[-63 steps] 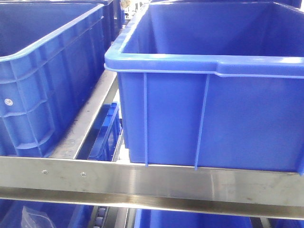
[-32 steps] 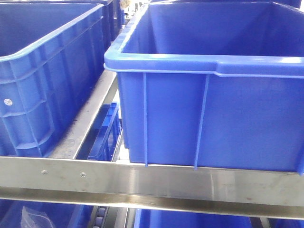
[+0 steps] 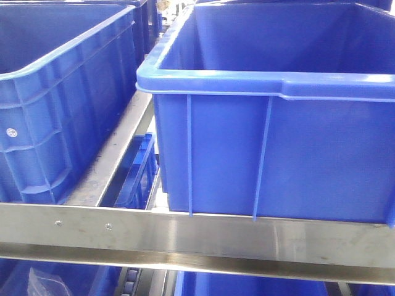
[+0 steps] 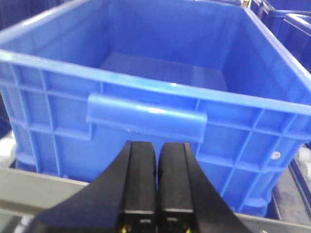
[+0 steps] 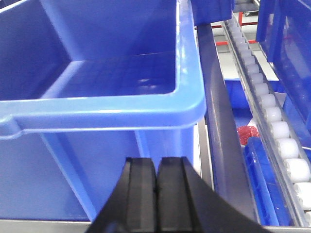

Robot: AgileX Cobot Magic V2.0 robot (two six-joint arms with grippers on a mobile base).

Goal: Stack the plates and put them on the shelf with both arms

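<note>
Both grippers sit closed and empty as far as I can see: the left gripper (image 4: 156,182) has its two black fingers pressed together with only a thin seam between them, and the right gripper (image 5: 157,189) looks the same, nothing pinched in either.

I cannot find the plates in any of my three views, so I can't say which way they lie from either tool, how they are turned, or which arm is nearer to them. What I do have is the shelf (image 3: 197,237), its brushed steel front rail running across the bottom of the front view, with blue crates standing on it.

My left arm points straight and level at the left crate (image 4: 146,116), aimed at the handle lip on its near wall, close to it but apart; the crate floor behind looks bare. My right arm faces the near right corner of the right crate (image 5: 102,114), fingers just below its rim, with a dark steel rail (image 5: 221,121) and a track of white rollers (image 5: 272,116) running away along the shelf's right side. A small red thing (image 5: 249,132) lies below the rollers; I can't tell what it is.

My judgement: the stacking has yet to start, and I must first bring the plates into view before choosing an arm.
</note>
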